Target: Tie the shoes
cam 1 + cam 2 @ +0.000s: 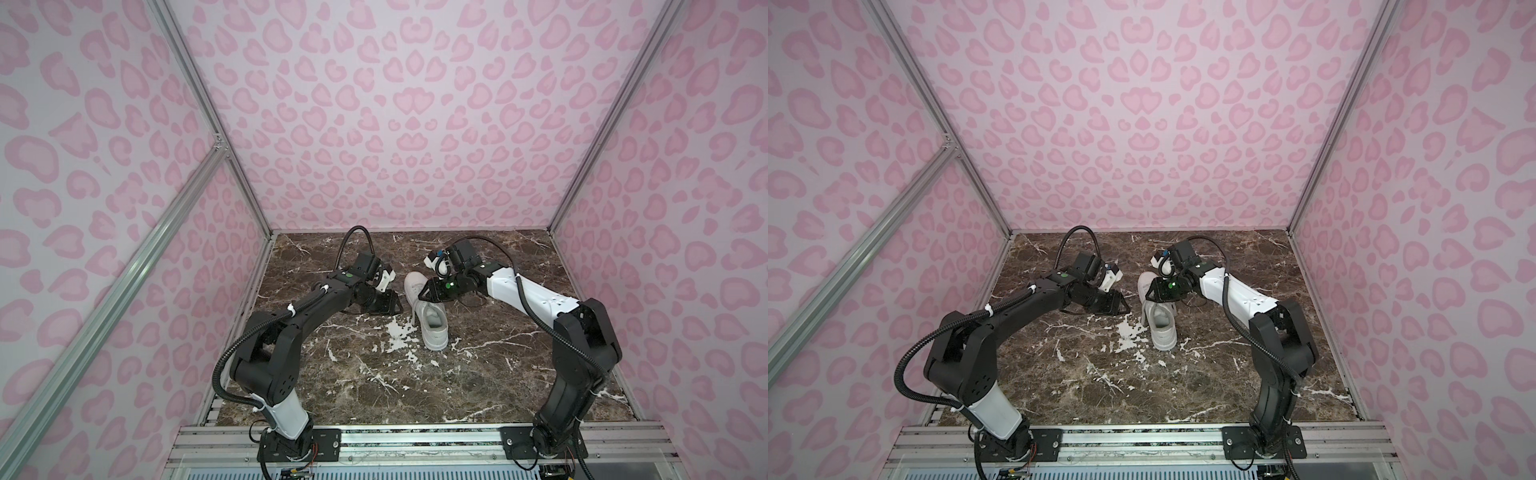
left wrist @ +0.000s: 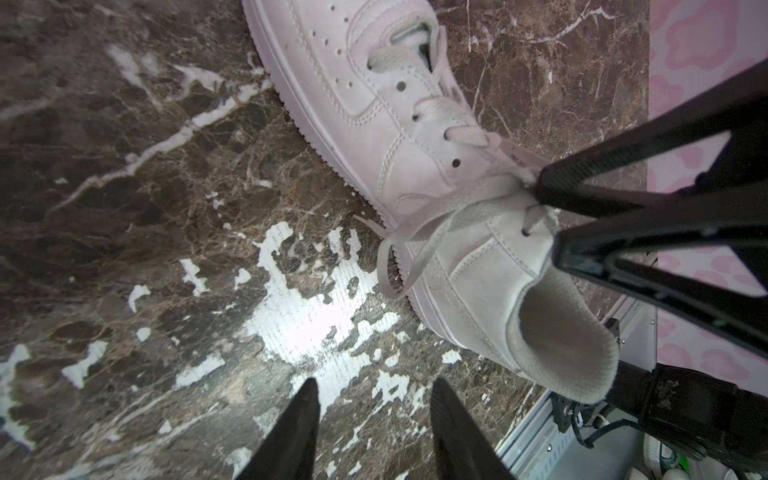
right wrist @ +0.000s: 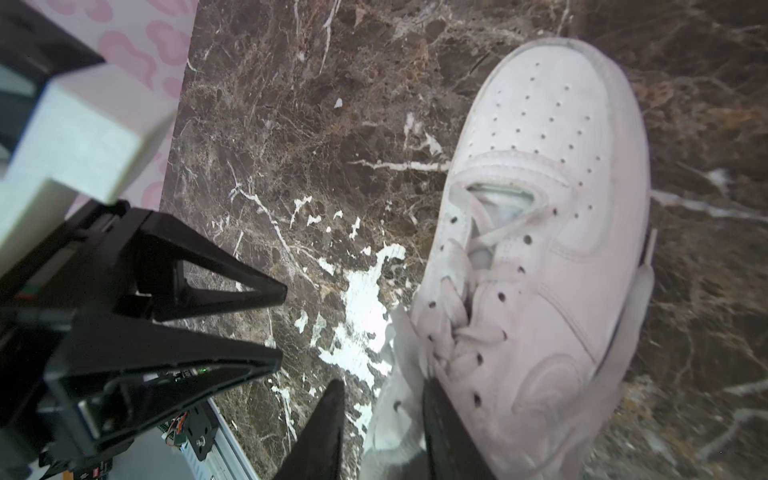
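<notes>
Pink spotted walls (image 1: 415, 104) close in a brown marbled desk (image 1: 374, 386); near its middle, a little toward the far edge, stands one all-white low shoe (image 1: 434, 332), toe to the far edge, with greyish-white lining and flat white laces (image 2: 415, 249), one loop drooping onto the desk on the left-edge side. The left tool (image 2: 376, 384) hangs just beside the shoe, half wide and empty. The right tool (image 3: 382, 386) is narrowed about the top eyelet flap and lace; whether it truly pinches them I cannot tell.
</notes>
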Available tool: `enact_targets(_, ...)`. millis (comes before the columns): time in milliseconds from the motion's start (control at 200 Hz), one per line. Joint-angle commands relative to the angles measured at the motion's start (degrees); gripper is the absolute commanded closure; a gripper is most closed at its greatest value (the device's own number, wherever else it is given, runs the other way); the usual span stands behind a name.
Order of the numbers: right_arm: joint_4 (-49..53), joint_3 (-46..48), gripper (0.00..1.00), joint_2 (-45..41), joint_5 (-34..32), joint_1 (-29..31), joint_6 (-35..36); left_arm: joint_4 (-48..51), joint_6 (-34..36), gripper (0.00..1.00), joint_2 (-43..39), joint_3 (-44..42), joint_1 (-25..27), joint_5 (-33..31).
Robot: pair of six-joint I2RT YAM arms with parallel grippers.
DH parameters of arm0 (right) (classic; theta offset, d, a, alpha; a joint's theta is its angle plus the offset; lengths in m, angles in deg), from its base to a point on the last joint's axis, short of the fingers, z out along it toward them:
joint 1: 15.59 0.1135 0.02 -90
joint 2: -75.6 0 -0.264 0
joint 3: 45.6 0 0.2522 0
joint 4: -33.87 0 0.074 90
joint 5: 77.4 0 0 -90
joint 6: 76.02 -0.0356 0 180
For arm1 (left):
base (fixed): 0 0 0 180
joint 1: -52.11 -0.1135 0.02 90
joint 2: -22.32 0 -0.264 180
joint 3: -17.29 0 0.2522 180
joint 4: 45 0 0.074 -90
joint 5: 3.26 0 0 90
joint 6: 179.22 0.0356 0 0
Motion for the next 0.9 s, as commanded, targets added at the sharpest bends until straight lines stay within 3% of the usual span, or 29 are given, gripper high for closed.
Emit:
enact_targets(0,0.1,-2.9,0.66,3.2,1.5,0.4,0.1,-1.5,0.0,0.54,-2.0,-2.1,-0.1,-1.0)
enact_targets(230,1.3,-7.5,0.66,4.2,2.2,0.0,0.4,-3.1,0.2,0.54,-3.6,-3.2,-0.1,-1.0)
enact_targets(475,1.3,-0.4,0.66,-1.2,1.8,-4.2,1.1,-2.5,2.6,0.54,3.1,5.4,0.0,0.6)
enact_targets(610,3.0,0.3,0.66,-0.7,1.2,-4.7,3.3,-4.3,-0.9,0.54,5.6,5.9,-0.1,2.7)
enact_targets(895,-3.0,4.1,0.67,1.0,7.9,-3.8,-0.5,-9.6,-9.4,0.54,12.7,6.4,-1.5,6.1)
